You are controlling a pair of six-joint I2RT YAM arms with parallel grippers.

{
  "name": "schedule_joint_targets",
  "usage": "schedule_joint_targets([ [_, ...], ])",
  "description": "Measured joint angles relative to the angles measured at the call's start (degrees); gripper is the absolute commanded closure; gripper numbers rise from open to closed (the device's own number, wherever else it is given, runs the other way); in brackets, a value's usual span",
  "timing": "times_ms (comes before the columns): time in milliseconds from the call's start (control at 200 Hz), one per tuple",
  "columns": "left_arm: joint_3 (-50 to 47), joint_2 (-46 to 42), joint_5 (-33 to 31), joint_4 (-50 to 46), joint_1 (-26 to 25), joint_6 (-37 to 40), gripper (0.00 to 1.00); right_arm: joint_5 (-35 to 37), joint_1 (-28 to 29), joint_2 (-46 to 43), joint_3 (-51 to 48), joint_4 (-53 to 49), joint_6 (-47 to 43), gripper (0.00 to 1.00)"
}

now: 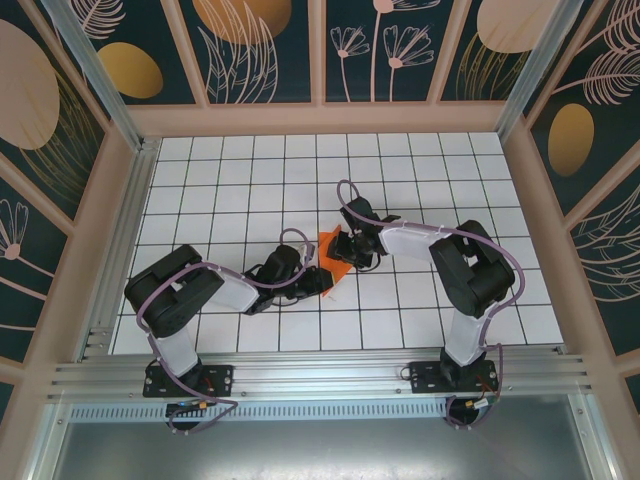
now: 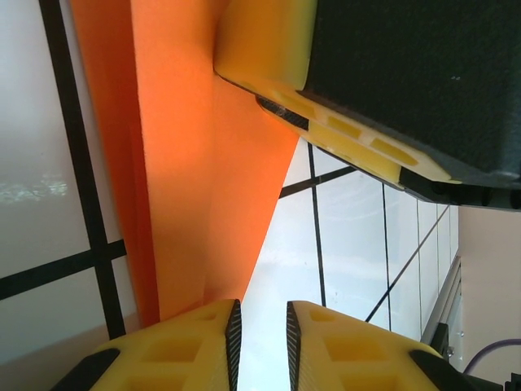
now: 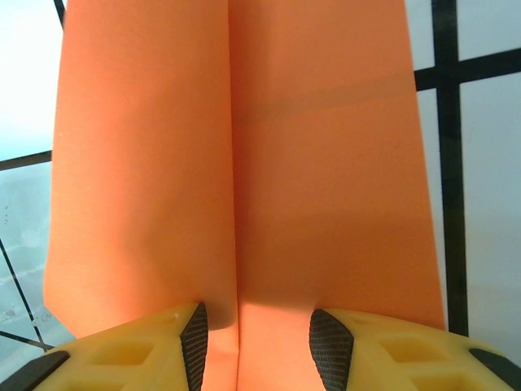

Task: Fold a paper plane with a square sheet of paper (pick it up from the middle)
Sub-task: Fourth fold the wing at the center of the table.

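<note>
A: Where is the paper [image 1: 331, 248]?

B: On the table [image 1: 250, 170], between the two grippers; in the top view they meet over it from either side, tips close together.

A: Take the right gripper [image 3: 260, 346]; how do its fingers [image 3: 130, 354] stand?

B: Apart, released; the paper fills the gap between them, runs on ahead of the tips and spreads outward past each finger; a long crease [image 3: 234, 163] leads straight away from the gap, nearer one pad than the other; the pads clasp nothing; whether the tips press on the paper I cannot tell.

A: And the left gripper [image 2: 260, 336]?

B: Its fingers [image 2: 195, 346] are nearly together, with a narrow slit between the pads; bare white tile [image 2: 350, 244] shows through the slit; so they are loosened, grasping nothing that I can see.

A: Where does the paper lie from those fingers?

B: Ahead of them and off to one finger's side; its slanting edge comes down to that finger's tip; touching or just beside, I cannot say; it looks layered there, a fold line running along it.

A: What sits beyond it?

B: A finger [image 2: 269, 41] of the right gripper, ahead of the left tips at the paper's far end; its yellow pad lies against the orange.
</note>
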Motion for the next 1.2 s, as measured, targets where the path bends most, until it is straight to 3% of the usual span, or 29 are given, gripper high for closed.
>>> schedule_joint_targets([
  [245, 0.4, -0.3, -0.9, -1.8, -0.2, 0.7, 0.77, 0.1, 0.0, 0.1, 0.1, -0.2, 0.0, 0.55],
  [535, 4.7, -1.0, -2.8, -12.5, -0.7, 3.7, 0.83, 0.2, 0.0, 0.4, 0.4, -0.6, 0.0, 0.55],
  [761, 5.8, -1.0, -3.7, -15.5, -0.8, 4.3, 0.88, 0.2, 0.0, 0.5, 0.4, -0.6, 0.0, 0.56],
  [1201, 4.3, -2.8, -2.7, -15.3, -0.9, 3.8, 0.83, 0.2, 0.0, 0.6, 0.4, -0.6, 0.0, 0.56],
])
